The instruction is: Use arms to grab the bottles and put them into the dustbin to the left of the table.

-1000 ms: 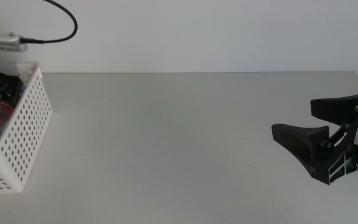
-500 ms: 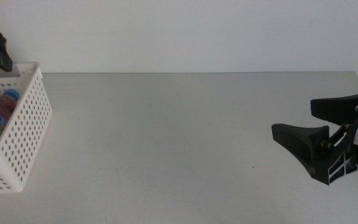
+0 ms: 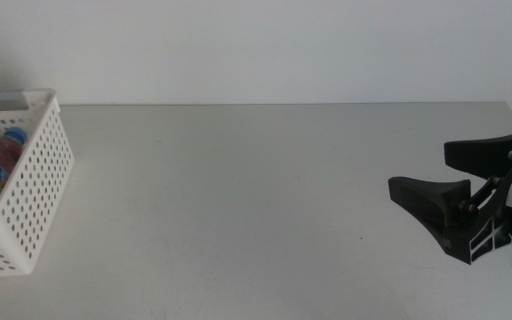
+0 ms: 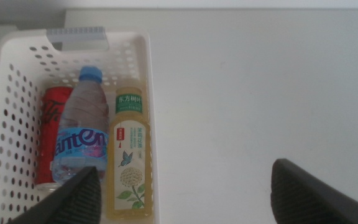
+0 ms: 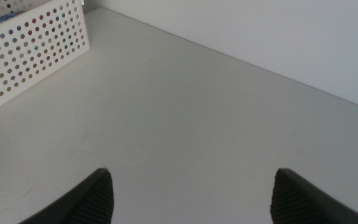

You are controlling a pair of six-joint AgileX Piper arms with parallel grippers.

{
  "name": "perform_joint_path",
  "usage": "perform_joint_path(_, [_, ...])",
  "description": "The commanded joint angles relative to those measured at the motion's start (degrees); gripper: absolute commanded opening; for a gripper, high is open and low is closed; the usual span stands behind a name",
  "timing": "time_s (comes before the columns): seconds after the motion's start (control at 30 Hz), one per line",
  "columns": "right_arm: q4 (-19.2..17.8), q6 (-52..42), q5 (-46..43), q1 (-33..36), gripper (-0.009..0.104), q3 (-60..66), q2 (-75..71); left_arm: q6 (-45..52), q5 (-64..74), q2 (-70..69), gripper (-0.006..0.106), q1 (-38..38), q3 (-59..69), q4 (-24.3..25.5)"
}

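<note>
My left gripper [image 4: 182,186] above basket [image 4: 148,81], jaws apart, empty. Inside basket: water bottle [image 4: 82,127] lying between red can [image 4: 50,134] and tea bottle [image 4: 131,155]. My right gripper [image 3: 460,196] well away from basket over surface [image 3: 256,196], jaws apart.

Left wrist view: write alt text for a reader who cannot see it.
A white perforated basket holds three drinks lying side by side: a red can, a clear blue-capped water bottle and a pale-yellow tea bottle with a green label. The open left gripper hangs above it, beside the bare grey table.
</note>
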Motion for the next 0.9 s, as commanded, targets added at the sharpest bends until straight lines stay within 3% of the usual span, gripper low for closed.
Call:
perform_joint_path(0.0, [-0.04, -0.72, -3.84, 0.20, 0.064, -1.37, -0.59, -0.01, -6.06, -7.49, 0.094, -0.08, 3.31, -1.33])
perform_joint_path(0.17, [-0.04, -0.72, -3.84, 0.20, 0.064, -1.37, -0.59, -2.09, -20.25, -19.95, 0.094, -1.04, 17.49, 0.57])
perform_joint_path(0.37, [-0.04, -0.72, -3.84, 0.20, 0.064, -1.37, -0.59, -9.96, -24.97, -24.40, 0.094, -10.76, 24.28, 10.59])
perform_joint_path(0.5, [-0.04, -0.72, -3.84, 0.20, 0.064, -1.37, -0.59, -14.80, -26.64, -27.09, 0.094, -13.27, 25.45, 11.12])
perform_joint_path(0.87, [-0.04, -0.72, -3.84, 0.15, 0.064, -1.04, -0.88, -14.86, -26.27, -27.84, 0.094, -13.35, 25.45, 10.90])
